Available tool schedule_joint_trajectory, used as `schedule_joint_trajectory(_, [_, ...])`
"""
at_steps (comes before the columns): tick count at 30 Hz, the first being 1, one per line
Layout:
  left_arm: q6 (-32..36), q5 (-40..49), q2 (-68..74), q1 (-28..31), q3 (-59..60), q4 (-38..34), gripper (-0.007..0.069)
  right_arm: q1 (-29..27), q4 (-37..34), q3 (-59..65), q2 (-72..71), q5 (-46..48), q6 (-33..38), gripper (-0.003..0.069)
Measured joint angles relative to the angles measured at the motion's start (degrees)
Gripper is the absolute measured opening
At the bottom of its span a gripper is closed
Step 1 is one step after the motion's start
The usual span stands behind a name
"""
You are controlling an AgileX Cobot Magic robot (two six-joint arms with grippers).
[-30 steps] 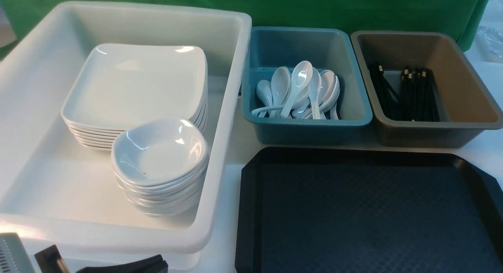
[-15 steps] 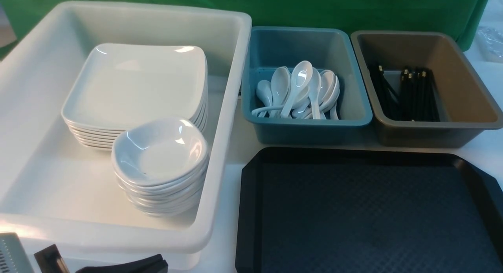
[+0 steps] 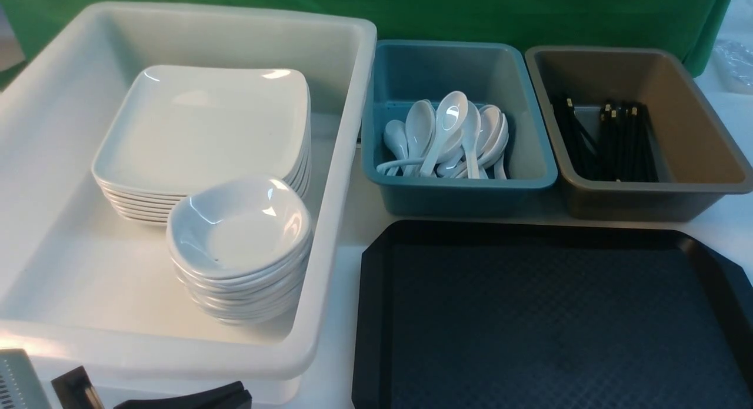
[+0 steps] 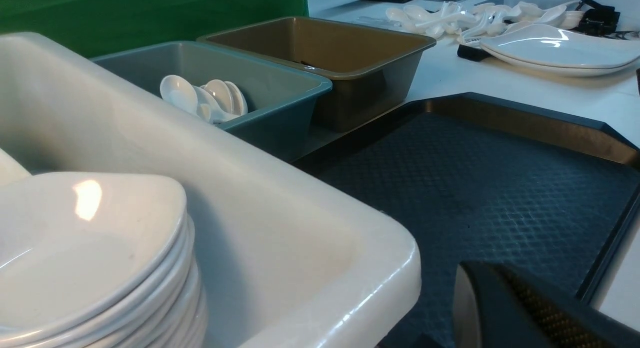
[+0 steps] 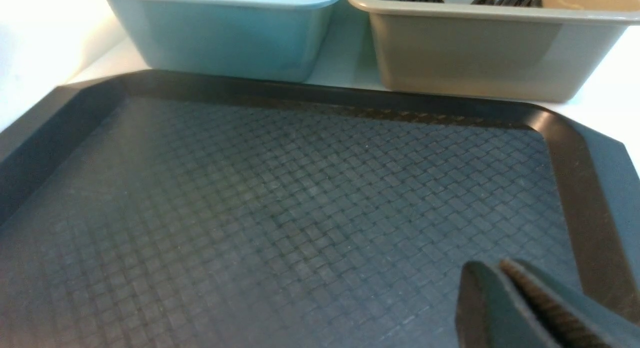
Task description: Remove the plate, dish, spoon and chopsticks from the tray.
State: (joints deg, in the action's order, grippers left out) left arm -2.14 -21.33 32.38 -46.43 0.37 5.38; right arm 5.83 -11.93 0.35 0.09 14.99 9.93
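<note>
The black tray (image 3: 547, 315) lies at the front right with nothing on it; it also shows in the left wrist view (image 4: 475, 188) and the right wrist view (image 5: 280, 203). A plate (image 3: 200, 123) tops a stack of plates in the white tub (image 3: 347, 162). A dish (image 3: 238, 226) with a dark speck tops a stack of dishes in front of it. Several spoons (image 3: 450, 132) lie in the teal bin (image 3: 459, 197). Black chopsticks (image 3: 617, 141) lie in the brown bin (image 3: 694, 138). My left gripper (image 4: 495, 270) is shut and empty beside the tub's near corner. My right gripper (image 5: 492, 265) is slightly open and empty low over the tray.
Dark parts of my left arm (image 3: 188, 397) show at the bottom left of the front view. Off to the side, more plates (image 4: 560, 47) and loose spoons (image 4: 440, 17) lie on the white table. A green cloth (image 3: 470, 9) hangs behind the bins.
</note>
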Motion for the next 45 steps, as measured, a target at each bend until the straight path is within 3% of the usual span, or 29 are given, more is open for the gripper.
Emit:
schedule_joint_trajectory(10, [3.0,-7.0,-2.2,3.0,0.0,0.1,0.0011,0.0,0.0,0.0,-0.1,0.0,0.0,0.0096])
schedule_joint_trajectory(14, [5.6,-11.5,-8.6,13.9,0.0,0.2,0.0011,0.0,0.0,0.0,-0.1,0.0,0.0,0.0107])
schedule_joint_trajectory(18, [3.7,-13.5,-14.2,24.8,0.0,0.1,0.0011,0.0,0.0,0.0,-0.1,0.0,0.0,0.0111])
schedule_joint_trajectory(22, [1.7,-7.1,-17.8,35.8,0.0,-3.8,0.0011,0.0,0.0,0.0,-0.1,0.0,0.0,0.0116])
schedule_joint_trajectory(25, [0.8,3.8,-22.0,42.8,0.0,-5.4,0.0011,0.0,0.0,0.0,-0.1,0.0,0.0,0.0124])
schedule_joint_trajectory(32, [0.8,32.4,-31.7,51.7,0.0,-5.4,0.0011,0.0,0.0,0.0,-0.1,0.0,0.0,0.0142])
schedule_joint_trajectory(38, [2.1,34.1,-32.4,56.2,0.0,-5.4,0.0011,0.0,0.0,0.0,-0.1,0.0,0.0,0.0156])
schedule_joint_trajectory(45, [0.7,34.1,-32.4,56.2,0.0,-5.4,0.0011,0.0,0.0,0.0,-0.1,0.0,0.0,0.0176])
